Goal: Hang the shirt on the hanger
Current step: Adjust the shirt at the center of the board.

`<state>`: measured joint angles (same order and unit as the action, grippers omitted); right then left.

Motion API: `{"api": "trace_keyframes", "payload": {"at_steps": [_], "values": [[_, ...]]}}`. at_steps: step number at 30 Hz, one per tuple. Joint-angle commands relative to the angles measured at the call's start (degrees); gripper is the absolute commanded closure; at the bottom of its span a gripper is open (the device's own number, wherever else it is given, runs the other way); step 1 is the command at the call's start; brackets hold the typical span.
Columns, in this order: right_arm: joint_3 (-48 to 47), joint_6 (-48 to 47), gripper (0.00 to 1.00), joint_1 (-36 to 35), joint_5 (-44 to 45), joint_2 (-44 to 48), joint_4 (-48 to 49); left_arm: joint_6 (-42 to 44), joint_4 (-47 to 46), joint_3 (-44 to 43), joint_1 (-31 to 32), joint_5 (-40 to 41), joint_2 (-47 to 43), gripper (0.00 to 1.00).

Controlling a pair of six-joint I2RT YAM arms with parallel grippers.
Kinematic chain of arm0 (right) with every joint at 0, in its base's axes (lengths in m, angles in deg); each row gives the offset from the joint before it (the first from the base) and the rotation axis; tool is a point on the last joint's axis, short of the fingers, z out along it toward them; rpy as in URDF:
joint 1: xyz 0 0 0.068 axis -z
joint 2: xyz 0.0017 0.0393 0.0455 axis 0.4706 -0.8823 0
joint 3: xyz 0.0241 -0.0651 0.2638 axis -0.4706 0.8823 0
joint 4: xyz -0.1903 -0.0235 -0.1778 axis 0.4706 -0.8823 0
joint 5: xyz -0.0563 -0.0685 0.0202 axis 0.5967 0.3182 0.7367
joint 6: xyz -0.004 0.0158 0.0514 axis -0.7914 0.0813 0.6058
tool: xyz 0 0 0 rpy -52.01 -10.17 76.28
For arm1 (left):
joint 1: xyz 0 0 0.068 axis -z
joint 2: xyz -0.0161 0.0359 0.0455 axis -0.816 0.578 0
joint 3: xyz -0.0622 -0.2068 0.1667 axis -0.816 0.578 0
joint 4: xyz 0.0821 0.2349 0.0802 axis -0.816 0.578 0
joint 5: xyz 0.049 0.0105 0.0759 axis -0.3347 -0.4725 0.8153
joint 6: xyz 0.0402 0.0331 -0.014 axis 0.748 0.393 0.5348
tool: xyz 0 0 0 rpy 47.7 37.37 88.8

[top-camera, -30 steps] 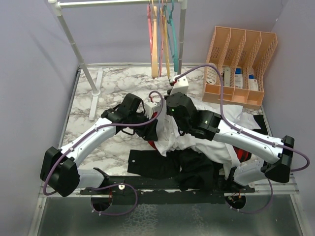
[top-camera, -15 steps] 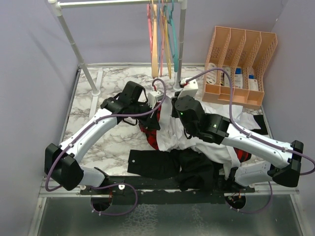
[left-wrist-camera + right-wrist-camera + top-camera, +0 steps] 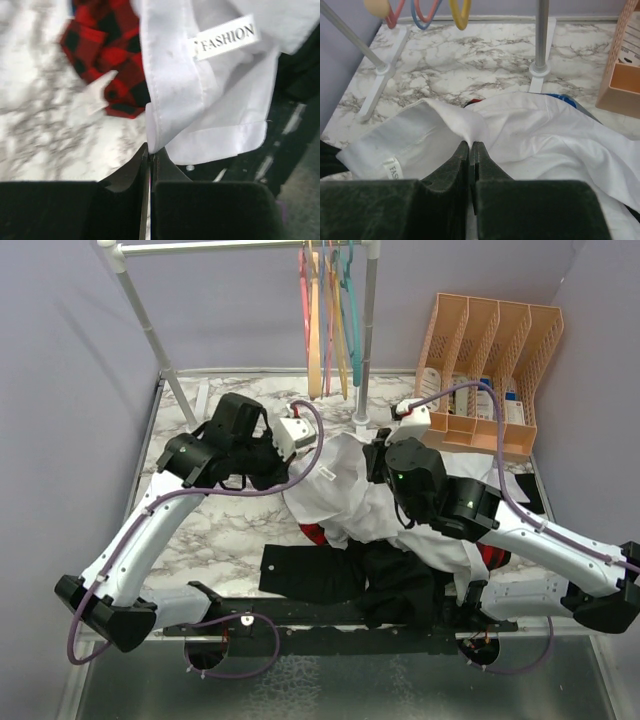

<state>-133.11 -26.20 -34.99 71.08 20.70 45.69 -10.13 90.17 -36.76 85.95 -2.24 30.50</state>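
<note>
The white shirt lies bunched mid-table, its collar edge stretched between both grippers. My left gripper is shut on a collar corner; in the left wrist view its fingertips pinch the white hem below a FASHION label. My right gripper is shut on a fold of the shirt, with the cloth rising from its tips. The thin pink hanger hangs on the rail at the back, apart from both grippers.
A peach-orange hanger and a teal hanger hang beside the pink one. The rack post stands just behind the shirt. A red plaid shirt and a black garment lie under it. An orange file organiser stands back right.
The left gripper has shut on the shirt's collar and moved left and back. The right gripper moved right, so the collar now spreads between them and covers more of the plaid shirt.
</note>
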Motion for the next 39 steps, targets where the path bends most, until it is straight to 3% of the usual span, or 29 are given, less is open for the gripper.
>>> {"api": "trace_keyframes", "payload": {"at_steps": [1,6,13,20,29,39], "values": [[-5.8,-5.1,0.99,-0.5,1.1,2.4,1.4,2.6,-2.7,-9.6,-1.3,17.0,-0.3,1.0],[-13.5,-14.0,0.99,-0.5,-1.4,0.1,4.9,1.3,-3.2,-25.1,-1.3,21.3,4.5,1.0],[-25.6,-20.3,0.99,-0.4,-5.4,-4.5,4.5,1.6,1.6,-45.1,-1.2,17.1,9.5,1.0],[-36.3,-28.3,0.99,-0.5,-6.3,-8.2,9.5,1.5,1.0,-56.1,-1.1,22.7,11.9,1.0],[-50.0,-40.9,0.99,-0.5,-7.4,-13.7,19.1,1.6,-7.4,-68.0,-0.4,35.9,16.4,1.0],[-57.1,-46.3,0.99,-0.4,-14.7,-15.8,26.6,1.7,-14.2,-80.0,0.7,36.3,21.4,1.0]]}}
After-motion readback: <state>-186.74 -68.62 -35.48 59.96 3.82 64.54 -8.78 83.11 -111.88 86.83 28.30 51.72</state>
